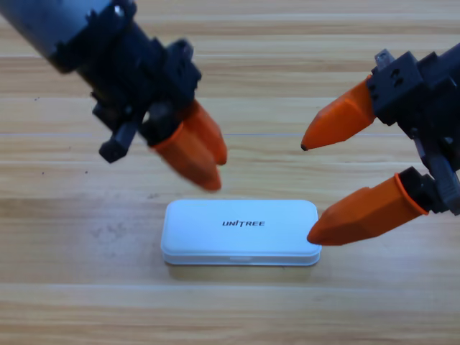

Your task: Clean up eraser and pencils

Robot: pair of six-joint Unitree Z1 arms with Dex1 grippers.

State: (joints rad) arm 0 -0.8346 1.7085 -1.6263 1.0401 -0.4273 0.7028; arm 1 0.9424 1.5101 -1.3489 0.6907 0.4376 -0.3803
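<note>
Pale wooden worktop [86,302], closed white case [241,231] lying centre. Left gripper [218,171] pressed together above it; right gripper [307,191] spread, lower tip well above case.

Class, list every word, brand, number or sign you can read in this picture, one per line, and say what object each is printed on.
"UNITREE", in dark capitals on the lid of the closed white case lying on the wooden table.
No other readable text: the left gripper, above the case, and the right gripper, wide open above the case's right end, bear none.
</note>
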